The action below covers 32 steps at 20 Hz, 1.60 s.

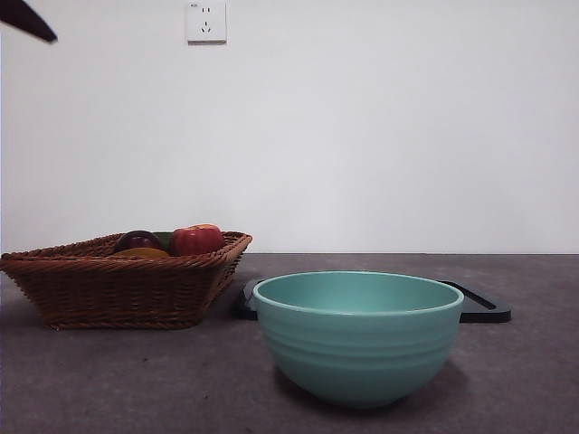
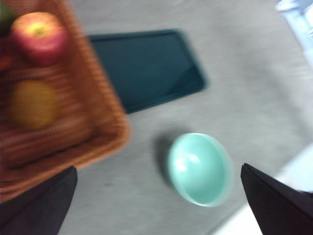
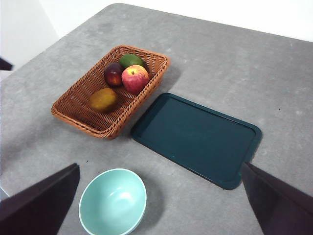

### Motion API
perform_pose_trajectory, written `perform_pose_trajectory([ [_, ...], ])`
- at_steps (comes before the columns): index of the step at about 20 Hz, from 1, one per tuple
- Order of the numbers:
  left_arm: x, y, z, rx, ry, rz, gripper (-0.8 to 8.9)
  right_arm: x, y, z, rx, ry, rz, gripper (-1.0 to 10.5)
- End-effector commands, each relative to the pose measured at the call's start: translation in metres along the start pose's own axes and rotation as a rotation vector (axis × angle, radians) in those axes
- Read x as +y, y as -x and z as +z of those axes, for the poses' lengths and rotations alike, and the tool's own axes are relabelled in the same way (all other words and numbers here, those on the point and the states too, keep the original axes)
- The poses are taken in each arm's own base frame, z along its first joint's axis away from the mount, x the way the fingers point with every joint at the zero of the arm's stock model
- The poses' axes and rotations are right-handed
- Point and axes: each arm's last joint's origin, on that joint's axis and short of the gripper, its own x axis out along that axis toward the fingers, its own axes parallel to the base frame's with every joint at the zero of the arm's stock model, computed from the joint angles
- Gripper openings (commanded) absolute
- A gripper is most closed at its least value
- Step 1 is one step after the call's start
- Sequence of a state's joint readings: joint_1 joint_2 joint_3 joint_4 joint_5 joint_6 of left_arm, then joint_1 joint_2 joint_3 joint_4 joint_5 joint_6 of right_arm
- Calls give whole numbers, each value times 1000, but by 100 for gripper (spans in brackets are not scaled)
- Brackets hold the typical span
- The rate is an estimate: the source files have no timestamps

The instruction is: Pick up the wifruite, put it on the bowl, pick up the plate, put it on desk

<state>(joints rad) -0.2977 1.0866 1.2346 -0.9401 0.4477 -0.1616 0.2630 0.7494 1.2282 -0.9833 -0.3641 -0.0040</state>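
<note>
Surface (image 3: pixel 205 54) is carrying the wicker basket (image 3: pixel 78 117), dark tray (image 3: pixel 195 137) and empty bowl (image 3: pixel 113 201). Wifruite (image 3: pixel 103 99) is sitting in the basket, unpicked. I'm holding both grippers, left gripper (image 2: pixel 159 205) and right gripper (image 3: pixel 161 205), spread high, approach pending.

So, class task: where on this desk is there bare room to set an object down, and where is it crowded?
Bare desk lies beyond the dark tray and the wicker basket. Another free patch sits between the teal bowl and the tray's near edge. The basket is crowded at the end holding the wifruite, red apple, maroon fruit and green fruit. The bowl is empty.
</note>
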Motion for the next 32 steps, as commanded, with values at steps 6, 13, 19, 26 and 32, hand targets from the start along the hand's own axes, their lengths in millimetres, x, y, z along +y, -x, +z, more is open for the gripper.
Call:
perform_pose_trajectory([
  [6,22,-52,45,142,-91,209,619,2,3,5,-24,19,8,593],
  [13,45,-117,58,290,-206,259,619,2,3,5,-24,19,8,593],
  [19,65,-169,55,363,-278,345,619,2,3,5,-23,16,8,593],
  [26,81,-207,46,426,-264,339,619,2,3,5,-22,15,8,593],
  [32,90,-226,42,432,-258,340,616,2,3,5,-19,14,8,593],
])
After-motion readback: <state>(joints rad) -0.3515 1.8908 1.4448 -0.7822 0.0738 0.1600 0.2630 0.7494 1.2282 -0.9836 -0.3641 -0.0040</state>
